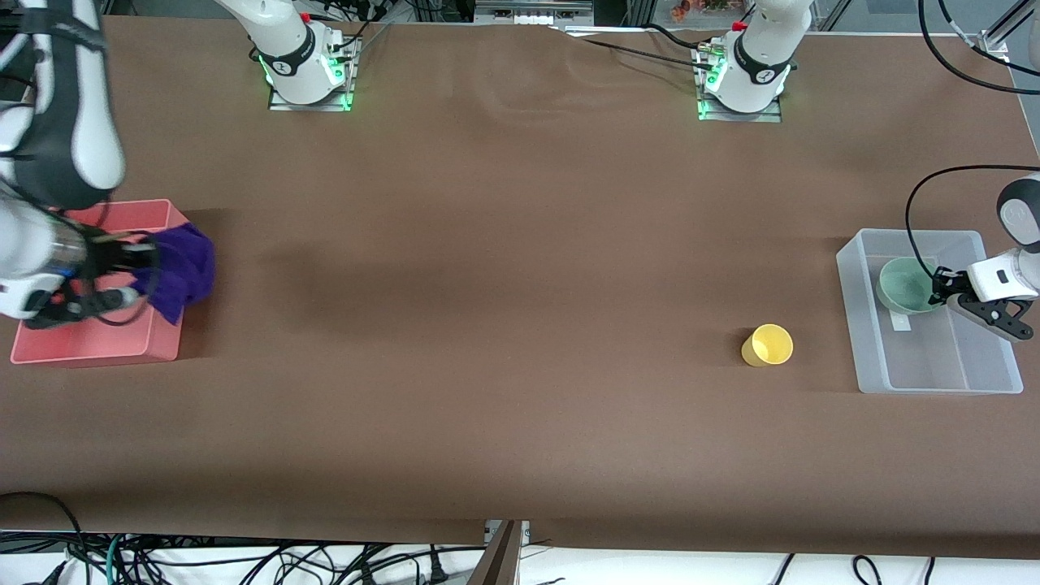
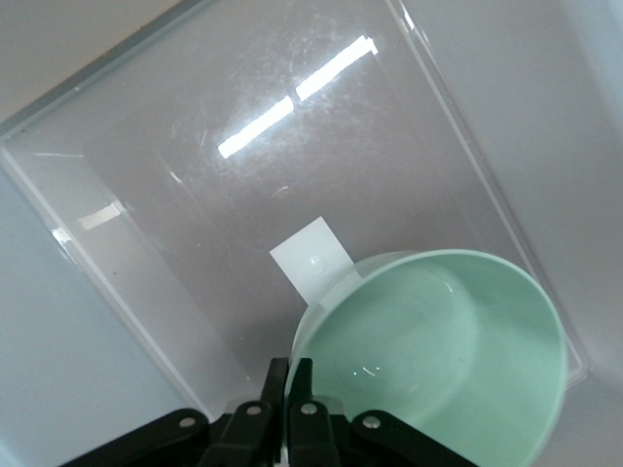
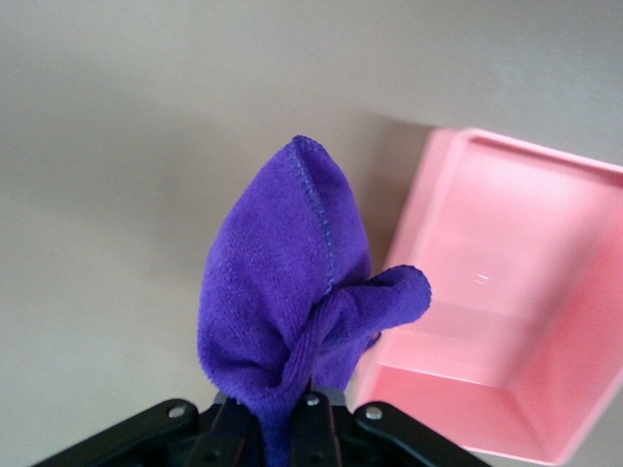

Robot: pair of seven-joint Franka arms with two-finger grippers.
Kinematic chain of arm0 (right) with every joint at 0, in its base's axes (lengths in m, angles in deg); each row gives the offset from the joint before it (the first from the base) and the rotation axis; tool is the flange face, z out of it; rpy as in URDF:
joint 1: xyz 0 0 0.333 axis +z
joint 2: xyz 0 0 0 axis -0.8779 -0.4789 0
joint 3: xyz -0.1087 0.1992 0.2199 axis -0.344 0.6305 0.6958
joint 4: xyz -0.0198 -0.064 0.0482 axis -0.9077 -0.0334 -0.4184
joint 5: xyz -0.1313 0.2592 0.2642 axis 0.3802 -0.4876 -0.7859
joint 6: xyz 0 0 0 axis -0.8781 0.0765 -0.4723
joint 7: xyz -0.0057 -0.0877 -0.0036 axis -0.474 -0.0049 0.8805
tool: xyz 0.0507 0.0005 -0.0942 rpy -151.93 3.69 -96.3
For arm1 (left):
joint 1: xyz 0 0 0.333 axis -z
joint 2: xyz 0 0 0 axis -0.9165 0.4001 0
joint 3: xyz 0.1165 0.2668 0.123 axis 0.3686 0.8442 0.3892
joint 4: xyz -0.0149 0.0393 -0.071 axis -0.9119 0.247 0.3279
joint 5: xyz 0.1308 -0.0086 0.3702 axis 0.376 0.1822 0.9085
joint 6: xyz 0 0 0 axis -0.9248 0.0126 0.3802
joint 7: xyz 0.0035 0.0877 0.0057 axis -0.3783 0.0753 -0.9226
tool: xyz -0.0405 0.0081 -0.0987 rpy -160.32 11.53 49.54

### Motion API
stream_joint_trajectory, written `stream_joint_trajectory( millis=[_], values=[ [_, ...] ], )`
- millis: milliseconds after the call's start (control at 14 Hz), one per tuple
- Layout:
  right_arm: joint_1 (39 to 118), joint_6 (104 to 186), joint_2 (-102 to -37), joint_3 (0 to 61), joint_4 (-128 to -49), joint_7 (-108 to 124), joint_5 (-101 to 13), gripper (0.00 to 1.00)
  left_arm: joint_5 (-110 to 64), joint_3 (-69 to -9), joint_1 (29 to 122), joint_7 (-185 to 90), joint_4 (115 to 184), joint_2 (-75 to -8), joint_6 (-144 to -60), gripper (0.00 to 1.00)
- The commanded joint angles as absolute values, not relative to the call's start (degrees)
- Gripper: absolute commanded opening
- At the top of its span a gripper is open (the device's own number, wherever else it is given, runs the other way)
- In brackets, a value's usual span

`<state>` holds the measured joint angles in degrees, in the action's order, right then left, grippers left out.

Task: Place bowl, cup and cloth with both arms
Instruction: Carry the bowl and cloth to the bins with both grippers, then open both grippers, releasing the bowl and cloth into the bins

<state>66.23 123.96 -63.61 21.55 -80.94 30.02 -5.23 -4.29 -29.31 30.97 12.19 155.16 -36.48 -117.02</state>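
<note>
**Purple cloth and mint bowl both gripped over their bins**

Brown matting covers the table [image 1: 504, 325] in the front view. At the right arm's end, the right gripper [image 1: 150, 272] hangs over the salmon-pink plastic tray [image 1: 97, 345], its fingers pinched tight on the deep purple fuzzy cloth [image 1: 183, 272]. That cloth bunches over the tray's wall on the side toward the table's middle, part of it hanging outside the tray. At the left arm's end, the left gripper [image 1: 936, 286] is over the clear frosted plastic bin [image 1: 934, 382], closed on the rim of the small pale mint-green bowl [image 1: 903, 284], which sits tilted within the bin's outline. A small bright yellow plastic cup [image 1: 768, 345] stands upright on the matting beside the clear bin, toward the table's middle and apart from both grippers.

The left wrist view shows the black fingers [image 2: 275, 384] pressed together on the bowl's [image 2: 438, 360] thin rim, the bowl tipped so its glossy inside faces the camera. Under it lies the bin's see-through floor [image 2: 195, 195] with a small white label [image 2: 311, 258]; no writing on it can be read.

The right wrist view shows the cloth [image 3: 287, 302] rising in a peaked fold straight from the closed fingers [image 3: 311, 409], stitched hem visible. The pink tray [image 3: 496, 321] lies just beside the cloth and below it.
</note>
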Motion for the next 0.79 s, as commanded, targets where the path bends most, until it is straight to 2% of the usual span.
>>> stream_joint_trajectory(
  millis=[0, 214, 429, 714],
  values=[
    [66.40, 122.89, -63.92, 16.58, -80.18, 36.64, -4.94, 0.00, -3.61, -29.82, 30.64, 13.08, 152.86, -35.54, -116.49, 1.00],
    [65.78, 124.38, -64.54, 13.31, -81.14, 37.80, -4.76, 0.00, -3.35, -30.25, 30.99, 12.90, 152.68, -36.94, -115.36, 1.00],
    [64.46, 128.86, -64.89, 12.60, -84.04, 39.28, -3.27, 0.00, -3.35, -32.01, 31.26, 12.64, 152.15, -41.50, -109.92, 1.00],
    [62.88, 135.18, -65.86, 11.02, -88.34, 42.45, -3.26, 0.00, -3.70, -37.89, 31.34, 10.19, 143.39, -43.54, -93.33, 1.00]
  ],
)
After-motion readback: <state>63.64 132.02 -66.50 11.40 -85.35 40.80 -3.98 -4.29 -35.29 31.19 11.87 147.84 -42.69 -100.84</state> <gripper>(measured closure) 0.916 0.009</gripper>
